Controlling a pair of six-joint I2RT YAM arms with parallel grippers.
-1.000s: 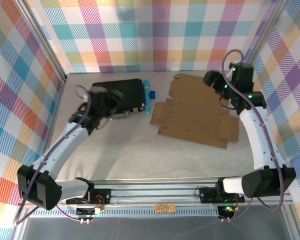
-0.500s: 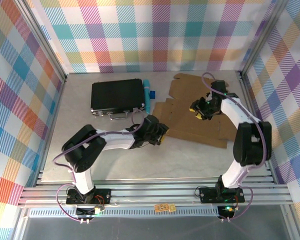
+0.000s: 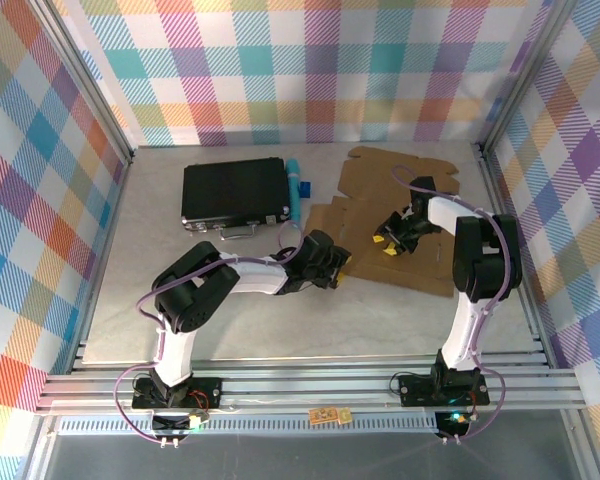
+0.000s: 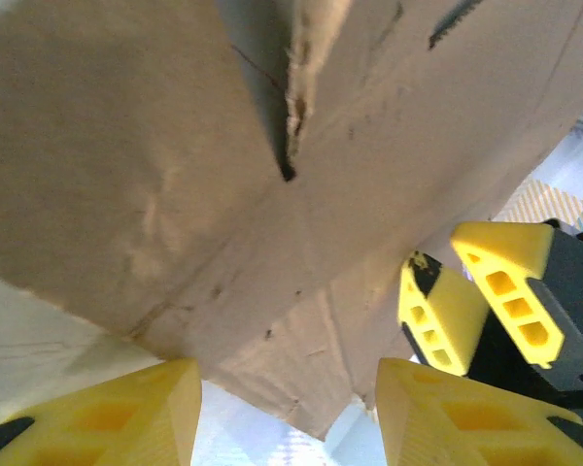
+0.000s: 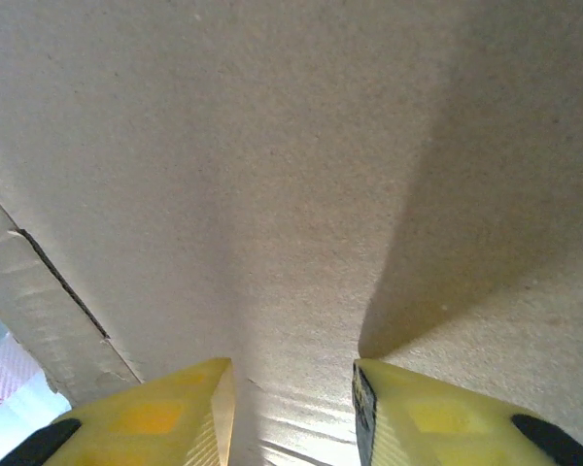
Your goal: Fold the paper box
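Paper box (image 3: 395, 235): an unfolded brown cardboard sheet lying flat on the tabletop (image 3: 230, 310), flaps spread out and none raised.

Black case (image 3: 235, 190) sits left of the box, well apart from it. A blue stick-shaped thing (image 3: 294, 190) lies between the case and the box's left flaps.

Left tool (image 3: 338, 265) is at the box's near-left edge. In the left wrist view its yellow fingers (image 4: 117, 413) are spread wide. The upper face of a cardboard flap shows just ahead of them, and one corner of that flap dips toward the gap. Nothing is pinched.

Right tool (image 3: 385, 243) is low over the middle panel of the box, near the left tool. In the right wrist view its fingers (image 5: 418, 417) stand apart, with plain cardboard face close ahead and a cut slit to the left. There is no cardboard between them. Cannot tell whether the tips touch the sheet.
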